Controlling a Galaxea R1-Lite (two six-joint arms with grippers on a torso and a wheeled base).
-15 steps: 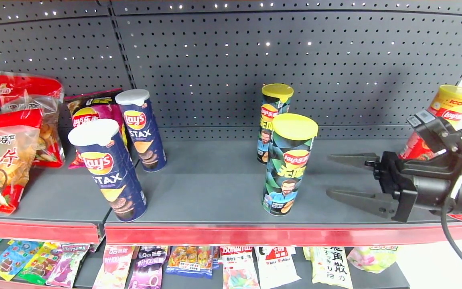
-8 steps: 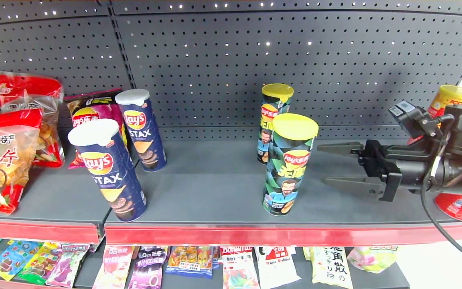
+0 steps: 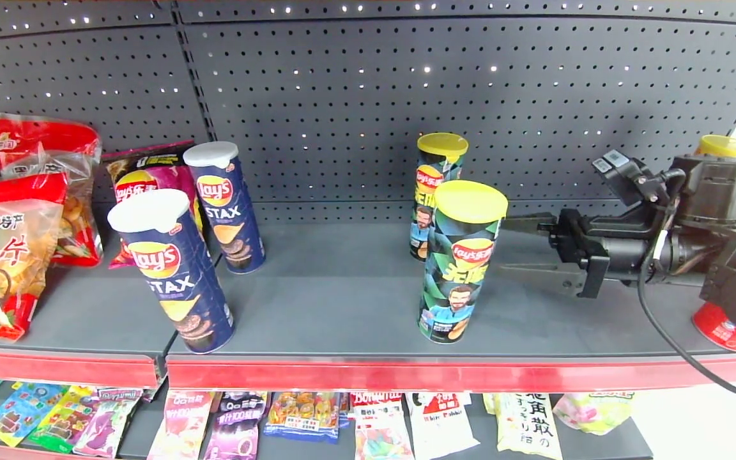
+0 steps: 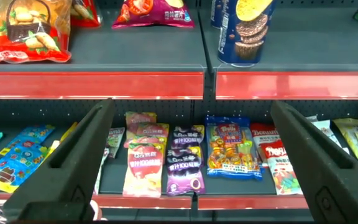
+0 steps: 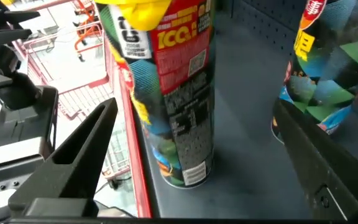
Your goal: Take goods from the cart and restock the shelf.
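The right tool (image 3: 516, 248) hangs low over the upper shelf (image 3: 342, 300), its two dark fingers spread wide apart with nothing held between them. The tips lie just to the right of the near green crisp can (image 3: 460, 262), the one with the yellow lid; I cannot tell whether they touch it. A second green can (image 3: 438, 185) stands behind that one, closer to the pegboard. A red crisp can (image 5: 179, 93) with a yellow lid stands upright at the shelf's right end, close to the red front edge and partly hidden behind the arm. Past that edge a red wire cart (image 5: 82, 87) shows.

Further left two blue crisp cans with white lids stand upright, one near the front (image 3: 173, 268) and one further back (image 3: 224, 204). Red snack bags (image 3: 4, 255) sit at the far left.

The left tool (image 4: 188, 165) is lower down, facing the lower shelf's row of snack packets (image 4: 185, 162). Its fingers gape wide, holding nothing.
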